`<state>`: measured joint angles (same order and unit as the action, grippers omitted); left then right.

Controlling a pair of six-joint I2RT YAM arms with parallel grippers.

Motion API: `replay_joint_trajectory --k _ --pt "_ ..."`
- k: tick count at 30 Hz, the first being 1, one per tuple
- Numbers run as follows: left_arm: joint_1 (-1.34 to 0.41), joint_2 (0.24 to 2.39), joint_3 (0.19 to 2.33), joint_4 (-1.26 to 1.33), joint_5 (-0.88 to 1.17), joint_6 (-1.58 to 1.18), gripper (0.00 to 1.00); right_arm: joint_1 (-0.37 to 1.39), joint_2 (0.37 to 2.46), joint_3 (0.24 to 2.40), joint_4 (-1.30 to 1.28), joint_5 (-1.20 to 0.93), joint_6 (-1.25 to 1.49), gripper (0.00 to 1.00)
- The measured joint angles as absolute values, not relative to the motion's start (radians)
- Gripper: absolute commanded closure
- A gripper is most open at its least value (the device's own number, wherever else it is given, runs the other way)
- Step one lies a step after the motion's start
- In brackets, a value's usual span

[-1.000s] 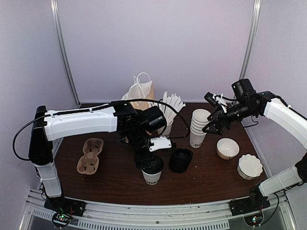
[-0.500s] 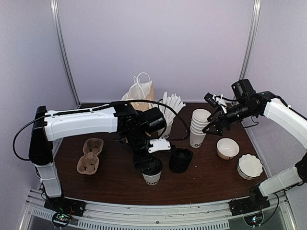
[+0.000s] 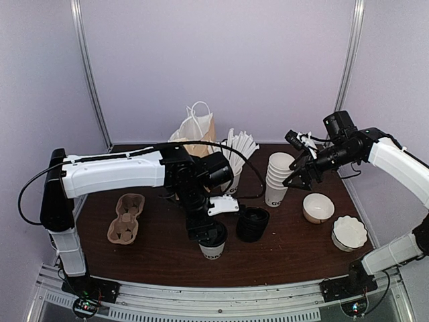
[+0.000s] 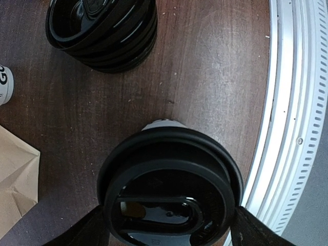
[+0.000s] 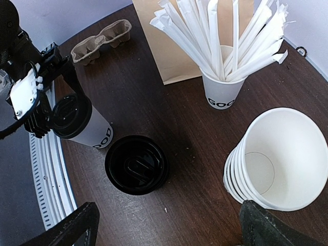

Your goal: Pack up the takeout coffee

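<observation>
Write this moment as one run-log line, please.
left end effector: straddles upright takeout coffee, grip unclear | right end effector: open, near cup stack

Takeout coffee [image 3: 212, 250] stands near-centre on the counter [image 3: 161, 261], with the left claw [image 3: 213, 235] over it, a finger on either side of the lid. Lid stack [image 3: 253, 223] is just right of it, slightly farther. Cup carrier [image 3: 127, 219] lies at left. Paper bag [image 3: 198, 131] is far centre, with the cup of wrapped straws [image 5: 221, 91] near its right side. Cup stack [image 3: 277, 180] is right of that. Bowl [image 3: 318, 207] is further right, and the fluted bowl stack [image 3: 349, 232] is at near right.
</observation>
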<state>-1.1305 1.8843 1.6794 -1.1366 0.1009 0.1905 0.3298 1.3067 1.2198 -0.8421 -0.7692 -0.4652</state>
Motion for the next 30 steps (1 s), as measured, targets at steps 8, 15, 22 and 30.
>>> replay_joint_trajectory --k 8,15,22,30 --pt "-1.134 1.883 1.679 -1.135 0.100 0.185 0.09 0.330 1.307 1.220 -0.843 -0.769 -0.466 0.00" --pt "-1.134 1.845 1.676 -1.127 0.066 0.185 0.02 0.330 1.307 1.225 -0.863 -0.766 -0.469 0.01" --pt "-1.134 1.700 1.655 -1.079 -0.001 0.184 0.03 0.330 1.311 1.261 -0.870 -0.745 -0.468 0.00" --pt "-0.956 1.553 1.518 -0.860 0.063 0.002 0.11 0.508 1.362 1.316 -0.942 -0.704 -0.626 0.33"
